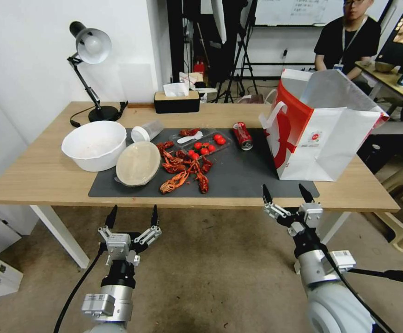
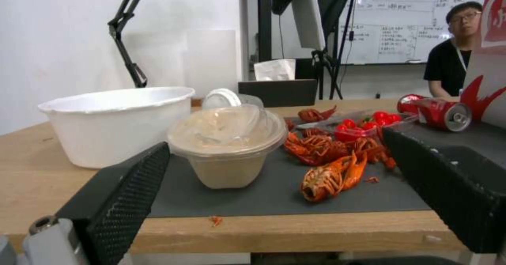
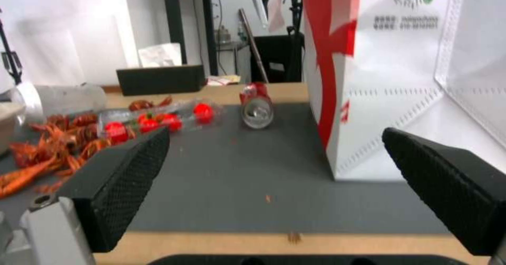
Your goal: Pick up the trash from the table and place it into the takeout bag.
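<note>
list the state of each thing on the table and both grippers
left gripper: open, empty, short of the table edge
right gripper: open, empty, at the table edge
takeout bag: upright, mouth open
red soda can: on its side
round beige container: lid on, upright
clear plastic cup: on its side
white bowl: upright
</note>
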Tool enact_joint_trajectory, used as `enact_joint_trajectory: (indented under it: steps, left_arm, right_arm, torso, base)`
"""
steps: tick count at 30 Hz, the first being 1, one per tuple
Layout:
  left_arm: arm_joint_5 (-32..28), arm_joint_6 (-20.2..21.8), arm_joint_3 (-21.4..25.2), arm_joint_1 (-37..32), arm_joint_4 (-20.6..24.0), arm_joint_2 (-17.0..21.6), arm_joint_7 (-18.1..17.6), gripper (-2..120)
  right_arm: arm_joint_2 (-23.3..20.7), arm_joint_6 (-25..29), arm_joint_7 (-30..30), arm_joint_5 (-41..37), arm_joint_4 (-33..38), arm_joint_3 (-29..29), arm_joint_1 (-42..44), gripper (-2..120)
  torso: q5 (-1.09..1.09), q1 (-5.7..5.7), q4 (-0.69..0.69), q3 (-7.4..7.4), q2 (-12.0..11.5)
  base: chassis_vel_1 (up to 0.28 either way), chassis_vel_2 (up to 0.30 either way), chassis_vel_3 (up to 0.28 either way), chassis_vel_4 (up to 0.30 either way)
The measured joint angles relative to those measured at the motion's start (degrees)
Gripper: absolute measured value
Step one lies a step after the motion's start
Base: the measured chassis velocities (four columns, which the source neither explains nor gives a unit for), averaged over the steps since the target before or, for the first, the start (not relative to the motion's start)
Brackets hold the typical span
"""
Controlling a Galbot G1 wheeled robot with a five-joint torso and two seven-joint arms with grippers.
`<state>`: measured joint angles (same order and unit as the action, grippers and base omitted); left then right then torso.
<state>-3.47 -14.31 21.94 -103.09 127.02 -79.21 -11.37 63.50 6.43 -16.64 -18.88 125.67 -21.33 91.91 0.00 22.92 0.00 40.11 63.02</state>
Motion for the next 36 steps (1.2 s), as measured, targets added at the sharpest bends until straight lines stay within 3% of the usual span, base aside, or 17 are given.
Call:
enact_joint_trajectory:
  steps: [7,19,36]
  left_arm:
    - [-0.1,-0.1,-0.2,0.0,-0.2,-0.1,0.0,100]
    - [-0.2,-0.1,-0.1,-0.1,-0.1,-0.3,0.1,100]
    - [-0.3,0.0,0.1,0.1,-0.3,-0.2,0.1,100]
  right_arm:
    - [1.6,1.9,-0.2,2.3,-0.4,0.2,4.1,100]
    - [2.0,0.2,-2.1,4.1,0.2,1.3,5.5,100]
    - [2.1,-1.2,-0.6,3.9,-2.0,3.6,0.6,100]
  torso:
    - [0.0,0.0,0.0,0.0,0.0]
    - [0.0,0.0,0.0,0.0,0.0]
    - [0.0,0.0,0.0,0.0,0.0]
  base:
    - [0.0,0.0,0.0,0.0]
    - [0.0,0.0,0.0,0.0]
    - [0.0,0.0,0.0,0.0]
